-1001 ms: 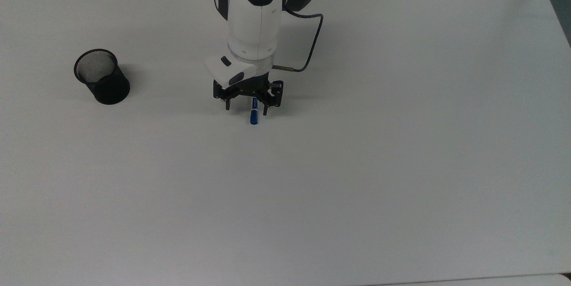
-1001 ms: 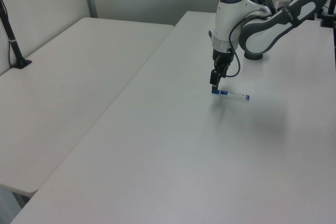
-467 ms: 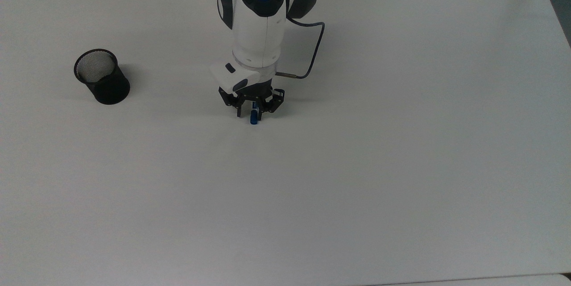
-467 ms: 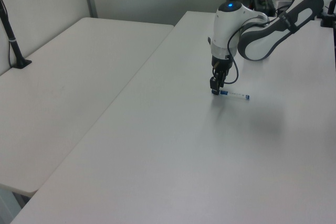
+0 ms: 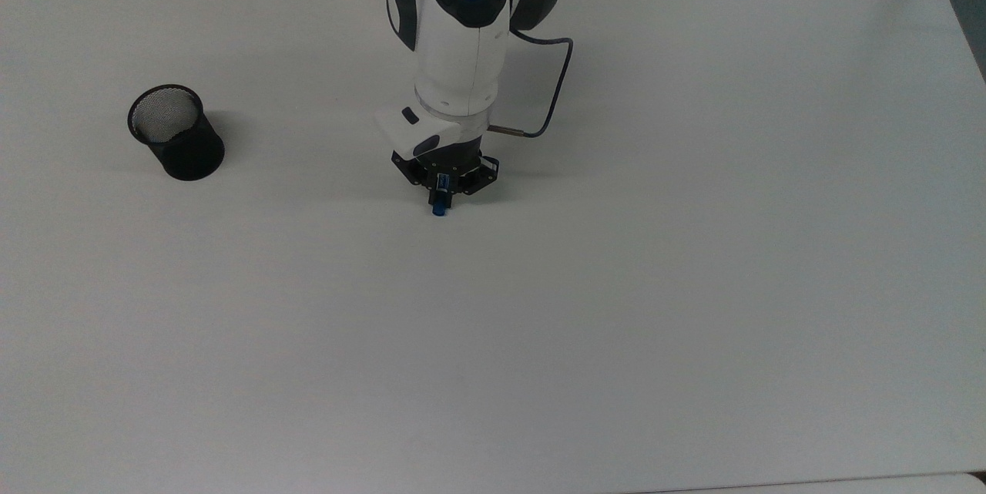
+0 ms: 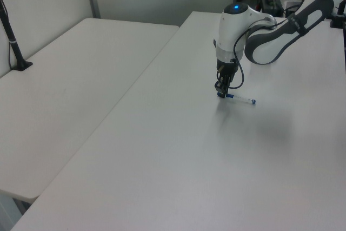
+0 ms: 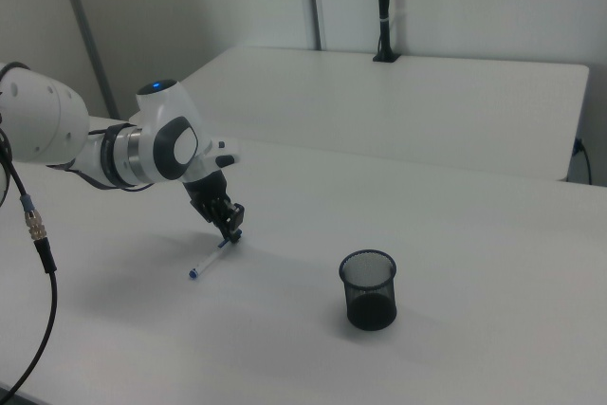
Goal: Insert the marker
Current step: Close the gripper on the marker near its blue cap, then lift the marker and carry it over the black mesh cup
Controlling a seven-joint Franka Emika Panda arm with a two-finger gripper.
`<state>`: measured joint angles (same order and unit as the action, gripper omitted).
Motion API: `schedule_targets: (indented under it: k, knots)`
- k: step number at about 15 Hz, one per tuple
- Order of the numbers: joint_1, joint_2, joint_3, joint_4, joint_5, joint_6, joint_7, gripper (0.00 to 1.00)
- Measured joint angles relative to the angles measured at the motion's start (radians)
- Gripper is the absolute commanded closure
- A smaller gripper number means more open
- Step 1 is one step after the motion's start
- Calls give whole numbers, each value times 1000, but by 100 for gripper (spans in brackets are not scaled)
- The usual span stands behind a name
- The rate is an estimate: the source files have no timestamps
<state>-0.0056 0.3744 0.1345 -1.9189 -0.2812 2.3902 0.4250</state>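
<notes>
We see the slim white-barrelled marker pen with a blue cap (image 6: 238, 98) lying flat on the plain white surface (image 5: 693, 286), a little above and left of the top view's centre. The robot's black two-finger pincer (image 5: 442, 187) points down at the cap end, its fingers drawn in against the marker's blue cap, so it is pinching the marker while the pen rests on the surface.

We can read no writing. In the top view a small blue label patch sits on the barrel between the fingers, but its print is too small to make out, and we find no brand mark on the white arm (image 5: 460, 47). A blue light glows on the arm's upper joint.

The views differ in what they give us. In the top view the arm covers most of the pen, leaving just the blue cap (image 5: 439, 208) poking out below the pincer. The left view shows the whole white barrel running away from the pincer (image 6: 221, 88) toward the left view's right. The right view shows the barrel slanting down to the right view's left, ending in a small blue tip (image 7: 193, 274), with the pincer (image 7: 230, 227) at its upper end. The black mesh cup (image 5: 176, 132) stands upright in the top view's left part, well apart from the marker; in the right view it stands lower right of centre (image 7: 368, 289).
</notes>
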Motion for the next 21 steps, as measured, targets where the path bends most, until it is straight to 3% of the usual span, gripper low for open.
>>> schedule_targets:
  k: [3,8,13,17,21]
  knots:
    - [-12,-39,-3,22,0,0,17,100]
    - [-125,-217,-7,28,0,-2,12,100]
    - [-244,-327,-27,8,31,36,-166,100]
    - [-270,-366,-133,-63,172,178,-402,100]
    - [-275,-371,-221,-107,451,276,-745,100]
